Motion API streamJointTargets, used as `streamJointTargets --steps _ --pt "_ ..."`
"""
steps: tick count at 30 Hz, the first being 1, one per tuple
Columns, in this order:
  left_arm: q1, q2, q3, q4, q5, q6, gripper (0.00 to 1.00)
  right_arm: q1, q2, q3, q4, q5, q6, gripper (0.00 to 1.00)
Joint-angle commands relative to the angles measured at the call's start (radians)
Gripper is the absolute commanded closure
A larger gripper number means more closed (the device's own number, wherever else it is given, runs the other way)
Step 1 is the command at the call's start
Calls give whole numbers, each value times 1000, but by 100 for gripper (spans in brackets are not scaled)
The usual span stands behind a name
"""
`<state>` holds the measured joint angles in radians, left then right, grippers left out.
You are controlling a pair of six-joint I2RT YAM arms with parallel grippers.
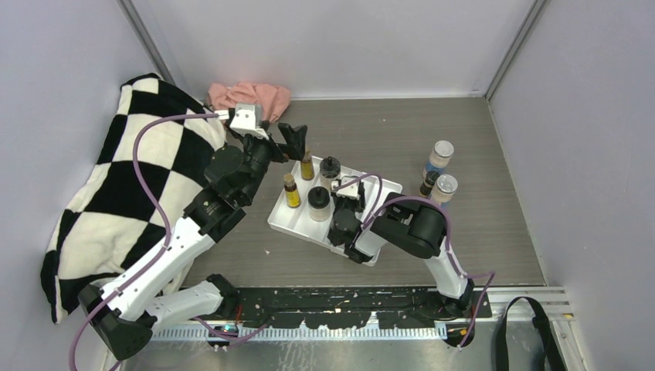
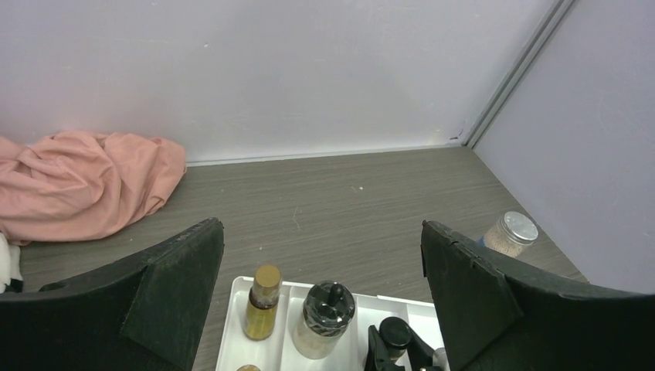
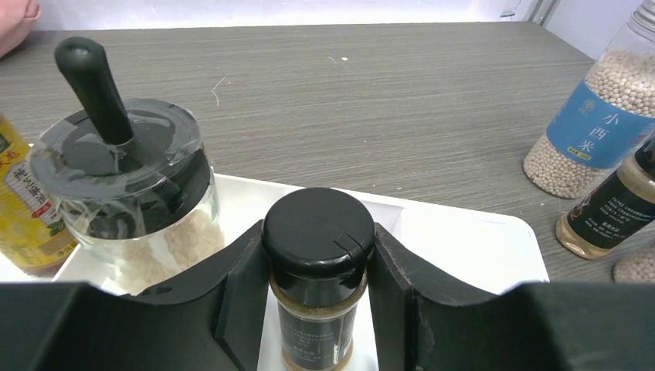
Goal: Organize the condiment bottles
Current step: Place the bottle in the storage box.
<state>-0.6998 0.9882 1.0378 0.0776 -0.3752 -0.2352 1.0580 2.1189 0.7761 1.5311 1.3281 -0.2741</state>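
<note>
A white tray (image 1: 286,220) holds two slim yellow bottles (image 1: 307,166) (image 1: 291,191) and two black-lidded jars of beige powder (image 1: 330,171) (image 1: 318,202). My right gripper (image 3: 318,270) is shut on a small dark bottle with a black cap (image 3: 318,247), held upright over the tray (image 3: 463,247). My left gripper (image 2: 324,263) hangs wide open above the tray's far left end, over one yellow bottle (image 2: 263,301) and a jar (image 2: 326,318), holding nothing. On the table right of the tray stand two silver-lidded shakers (image 1: 441,157) (image 1: 445,188) and another small dark bottle (image 1: 429,182).
A black-and-white checkered cloth (image 1: 131,193) lies along the left wall. A pink cloth (image 1: 251,97) is bunched at the back, behind the left gripper. Grey walls close in the table at the back and both sides.
</note>
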Motion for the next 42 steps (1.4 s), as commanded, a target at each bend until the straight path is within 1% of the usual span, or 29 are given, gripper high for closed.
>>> streamJointTargets --steps 1,4,8,9,14,17,18,19,30,42 --pt "3 -38 -10 50 -16 -19 0 40 61 -22 -91 51 49 56" --pt "3 -47 -17 46 -16 -22 0 45 62 -23 -92 66 49 53" --pt "3 -59 -22 33 -14 -23 0 47 64 -25 -92 78 51 53" --pt "3 -62 -24 32 -15 -24 0 46 64 -26 -92 82 53 50" --pt "3 -78 -33 20 -14 -23 0 49 66 -26 -92 99 62 47" --pt "3 -80 -33 17 -13 -23 0 52 70 -23 -92 103 62 38" --pt "3 -79 -33 17 -13 -24 0 54 69 -23 -92 104 62 34" --pt "3 -80 -33 17 -12 -24 0 55 69 -23 -92 105 63 33" --pt "3 -72 -34 19 -7 -24 0 54 54 -26 -91 119 57 32" --pt "3 -59 -27 17 5 -30 0 55 -51 -37 -89 114 12 32"
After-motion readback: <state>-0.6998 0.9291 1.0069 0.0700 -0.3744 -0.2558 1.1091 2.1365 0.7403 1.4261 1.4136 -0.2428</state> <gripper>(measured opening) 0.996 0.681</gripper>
